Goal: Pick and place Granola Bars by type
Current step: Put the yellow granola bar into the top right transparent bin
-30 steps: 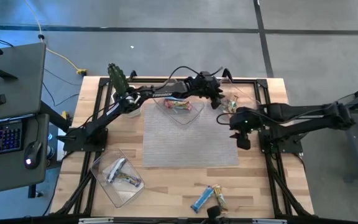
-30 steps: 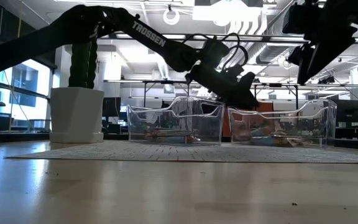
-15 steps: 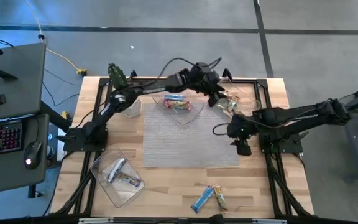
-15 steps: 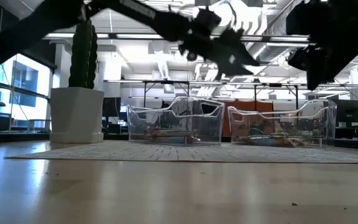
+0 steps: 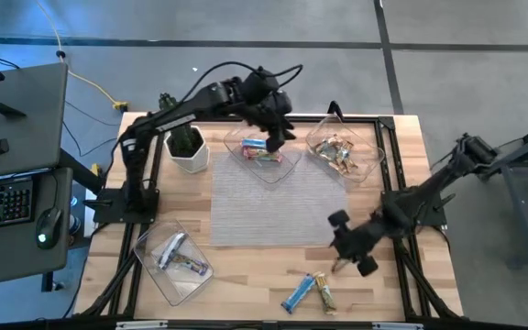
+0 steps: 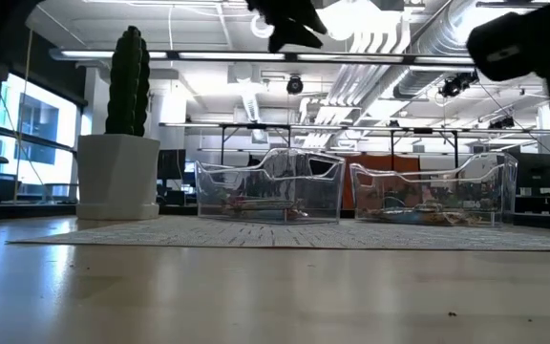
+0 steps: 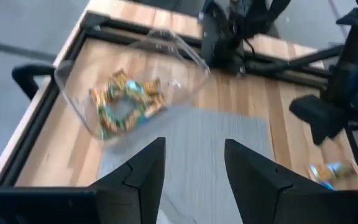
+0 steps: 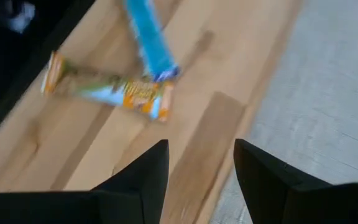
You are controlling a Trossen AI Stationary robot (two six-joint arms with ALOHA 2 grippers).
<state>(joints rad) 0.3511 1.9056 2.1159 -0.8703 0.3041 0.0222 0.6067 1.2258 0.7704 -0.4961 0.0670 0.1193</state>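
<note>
Two granola bars lie flat on the wood by the table's near edge: a blue one [image 5: 298, 293] [image 8: 149, 43] and a green-gold one [image 5: 324, 294] [image 8: 107, 90]. My right gripper [image 5: 346, 255] [image 8: 197, 168] hovers open just beyond them, toward the far right, touching nothing. My left gripper [image 5: 276, 131] [image 7: 191, 168] is open and raised high over the far middle tray [image 5: 266, 170]. That tray holds blue and red bars [image 5: 262, 152]. The far right tray [image 5: 371, 165] [image 7: 73, 99] holds green-gold bars [image 5: 340, 153] [image 7: 126, 101]. Silver bars [image 5: 177, 254] lie in the near left tray [image 5: 149, 266].
A grey mat [image 5: 278, 206] covers the table's middle. A cactus in a white pot [image 5: 186, 147] [image 6: 117, 143] stands at the far left corner. In the low view both clear trays [image 6: 267, 196] [image 6: 433, 196] sit at the mat's far side, with the left gripper high above them.
My left gripper has risen from the far right tray and drawn back toward the table's left, over the middle tray. My right gripper has swung from beside the far right tray toward the near edge, ending close to the two loose bars.
</note>
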